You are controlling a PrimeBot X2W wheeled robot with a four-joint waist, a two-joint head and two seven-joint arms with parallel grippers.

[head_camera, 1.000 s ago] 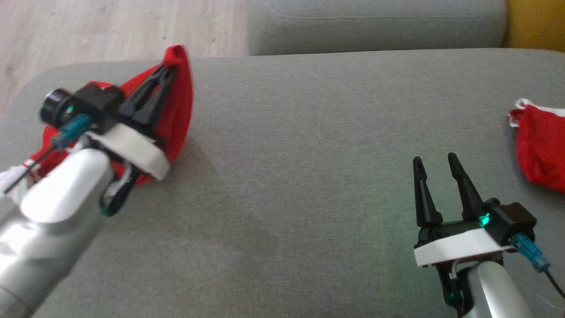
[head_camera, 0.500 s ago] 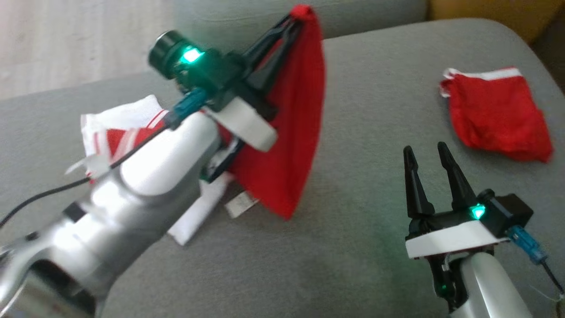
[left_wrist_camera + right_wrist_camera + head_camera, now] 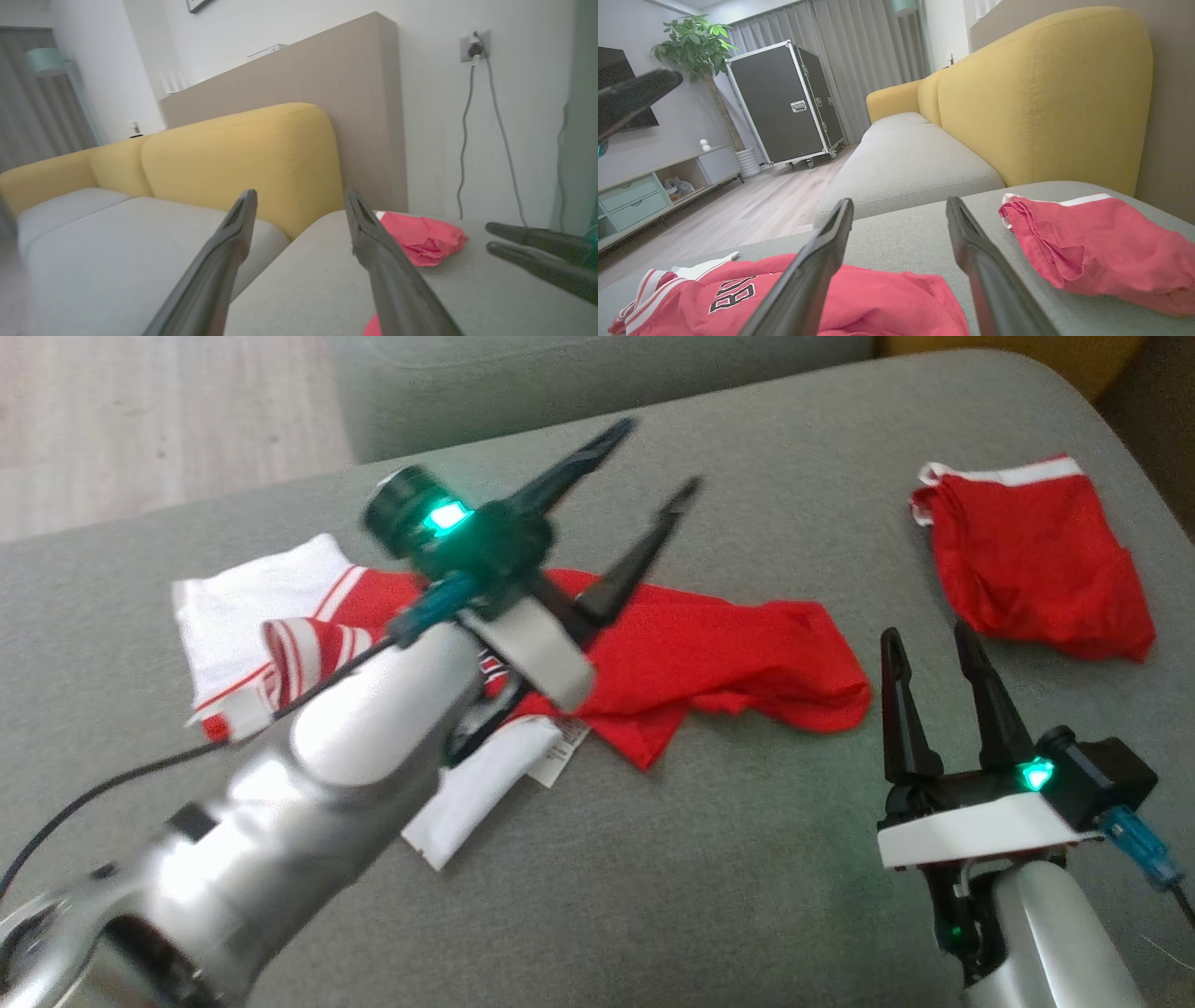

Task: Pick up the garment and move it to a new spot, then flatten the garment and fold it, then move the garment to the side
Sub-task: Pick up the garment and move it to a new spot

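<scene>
The garment (image 3: 728, 653), a red jersey with white parts and striped trim, lies crumpled on the grey seat (image 3: 653, 896). It is in the left half of the seat, nearer to the far edge than to the near one. Its white part points to the left edge and its red part stretches toward the middle. A white label (image 3: 553, 758) sticks out on the side of the near edge. In the right wrist view the garment (image 3: 878, 298) shows dark letters on the red cloth.

The left pincer (image 3: 653, 457) stands wide open and grasps nothing. In the head view it is over the middle of the garment, with the fingers pointing to the far right corner, and no cloth is between them. In the left wrist view this pincer (image 3: 301, 196) looks across the seat (image 3: 303, 289) to a yellow sofa back (image 3: 243, 158).

The right pincer (image 3: 926, 639) is also open and empty. It is near the near right corner, just beside the red end of the garment but apart from it. Its fingers point to the far edge.

A second red cloth (image 3: 1027, 560) with a white band lies near the far right corner, well apart from the garment. From the right wrist it (image 3: 1101, 242) is to the right of the pincer (image 3: 899, 203).

Beyond the far left edge is a wood floor (image 3: 140, 420).
</scene>
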